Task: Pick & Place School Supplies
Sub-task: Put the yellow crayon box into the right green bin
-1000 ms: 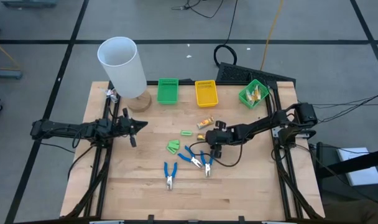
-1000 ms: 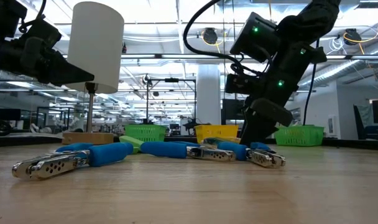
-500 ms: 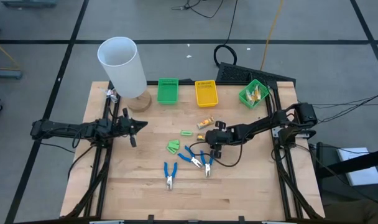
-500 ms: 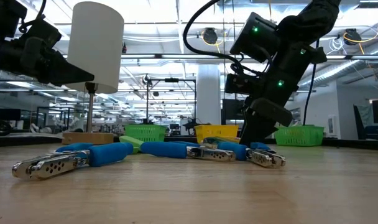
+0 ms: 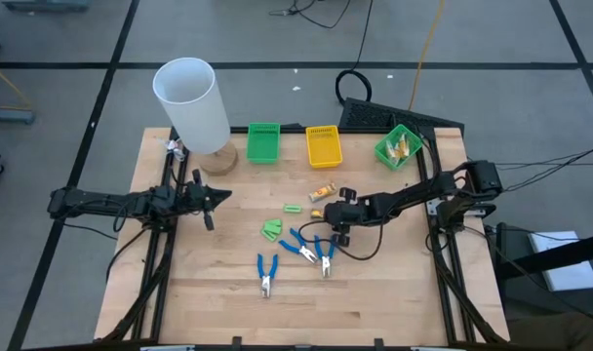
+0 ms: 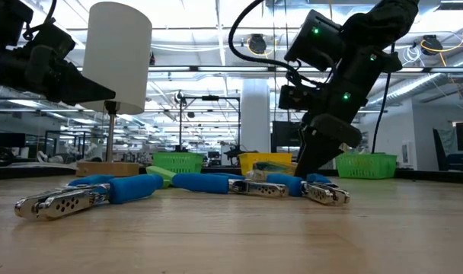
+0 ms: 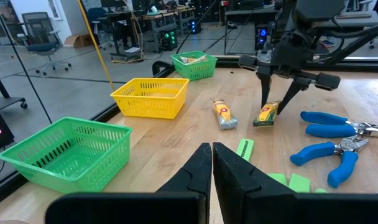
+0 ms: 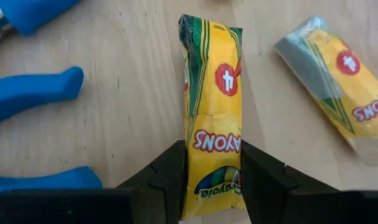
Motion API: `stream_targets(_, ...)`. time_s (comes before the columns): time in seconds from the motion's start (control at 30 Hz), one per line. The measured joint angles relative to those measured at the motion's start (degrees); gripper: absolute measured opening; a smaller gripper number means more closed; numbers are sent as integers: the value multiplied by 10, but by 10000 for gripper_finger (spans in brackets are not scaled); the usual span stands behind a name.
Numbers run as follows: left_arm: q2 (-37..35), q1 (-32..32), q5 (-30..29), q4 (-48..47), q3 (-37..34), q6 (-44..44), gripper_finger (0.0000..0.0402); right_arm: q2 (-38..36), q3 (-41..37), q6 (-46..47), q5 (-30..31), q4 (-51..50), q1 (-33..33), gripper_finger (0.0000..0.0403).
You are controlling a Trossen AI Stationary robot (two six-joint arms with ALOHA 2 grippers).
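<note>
My right gripper (image 5: 326,214) is at mid-table, shut on a yellow crayon pack (image 8: 212,106), which also shows in the left wrist view (image 7: 267,115). A second crayon pack (image 5: 322,191) lies flat beside it. Three blue-handled pliers (image 5: 298,244) and light-green pieces (image 5: 272,230) lie on the wood nearby. My left gripper (image 5: 218,195) hovers shut over the table's left part, touching nothing. My right gripper pinches the crayon pack's end (image 8: 212,167) between its two fingers, one on each long side. The fingers (image 7: 263,93) come down from above, slanting from the table's right. The pack sits tilted, its held end raised and its lower end (image 7: 259,122) at the table top.
A green bin (image 5: 263,142), a yellow bin (image 5: 323,146) and another green bin (image 5: 398,146) holding items stand along the far edge. A tall white cylinder (image 5: 191,102) rises at the far left. The wood (image 5: 375,302) toward the near edge is bare.
My right gripper has risen slightly.
</note>
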Motion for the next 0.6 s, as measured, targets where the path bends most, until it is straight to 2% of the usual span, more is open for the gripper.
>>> stream_targets(0.37, 0, 0, 0, 0, 0, 0, 21, -1, 1, 0, 2, 0, 0, 123)
stream_targets(0.6, 0, 0, 0, 0, 0, 0, 21, -28, 1, 6, 1, -5, 0, 123)
